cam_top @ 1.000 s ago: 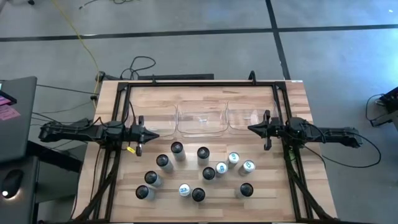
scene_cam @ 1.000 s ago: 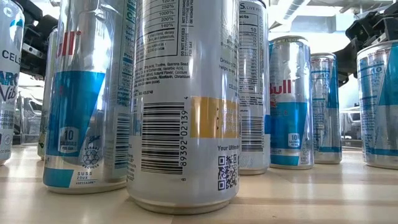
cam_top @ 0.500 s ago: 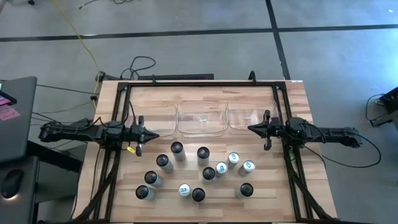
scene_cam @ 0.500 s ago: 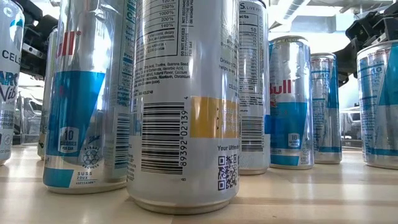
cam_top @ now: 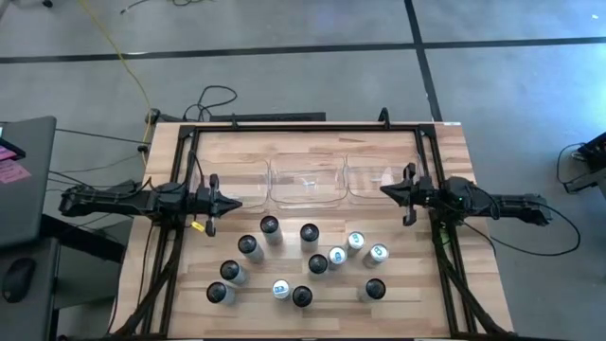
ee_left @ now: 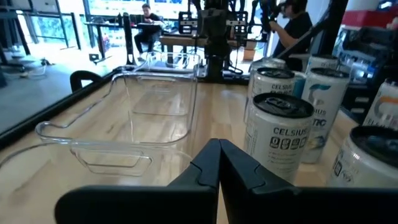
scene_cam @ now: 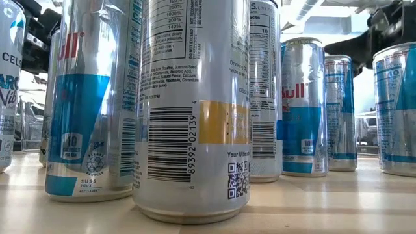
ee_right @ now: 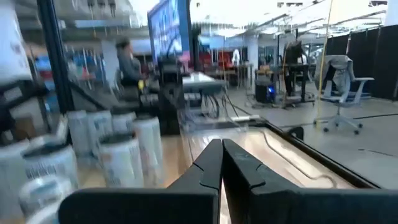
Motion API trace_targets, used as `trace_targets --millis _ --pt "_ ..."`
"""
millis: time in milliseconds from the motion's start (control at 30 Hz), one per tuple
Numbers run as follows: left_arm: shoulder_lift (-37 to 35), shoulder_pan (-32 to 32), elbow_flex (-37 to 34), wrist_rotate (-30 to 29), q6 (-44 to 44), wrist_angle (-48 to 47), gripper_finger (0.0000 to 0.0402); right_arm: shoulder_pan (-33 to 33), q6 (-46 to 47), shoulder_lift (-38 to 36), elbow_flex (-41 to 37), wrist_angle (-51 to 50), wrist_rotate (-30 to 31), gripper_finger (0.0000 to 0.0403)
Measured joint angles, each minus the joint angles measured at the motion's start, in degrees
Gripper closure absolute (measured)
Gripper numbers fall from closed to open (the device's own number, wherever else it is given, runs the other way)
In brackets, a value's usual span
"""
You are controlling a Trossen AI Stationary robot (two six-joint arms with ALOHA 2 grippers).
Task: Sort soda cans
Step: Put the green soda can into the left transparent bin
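A: How far has the sorting got?

B: No start is seen. The soda cans point(cam_top: 303, 262) are all bunched upright on the table's point(cam_top: 445, 142) near half; nothing has been placed in the clear bins point(cam_top: 306, 180) behind them.

A: And the pincers?

B: The left pincer point(cam_top: 230, 204) and the right pincer point(cam_top: 383, 194) are both shut and empty, held at either end of the bins. Tight spacing among the cans is judged the main hindrance.
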Motion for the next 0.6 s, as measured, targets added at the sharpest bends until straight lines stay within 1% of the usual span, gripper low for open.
trace_targets --millis 100,200,267,333,467,600 --pt "0.0 0.0 0.0 0.0 -2.9 0.2 0.0401 0.0 3.9 0.0 0.0 3.0 0.0 0.0369" --pt "0.0 0.0 0.0 0.0 -4.6 -0.1 0.0401 0.0 11.4 0.0 0.0 6.2 0.4 0.0369" --pt "0.0 0.0 0.0 -0.2 -4.7 -0.1 0.0401 -0.3 15.5 0.0 0.0 7.1 2.8 0.0369" --pt "0.0 0.0 0.0 -0.3 -4.8 -0.3 0.0401 -0.4 18.6 0.0 0.0 6.1 3.7 0.0369" --pt "0.0 0.0 0.0 -0.5 -3.1 -0.4 0.0401 0.8 20.8 2.2 0.0 5.8 3.8 0.0369" --pt "0.0 0.0 0.0 -0.5 -1.2 -0.7 0.0401 3.3 21.6 5.4 0.0 9.4 3.8 0.0369"
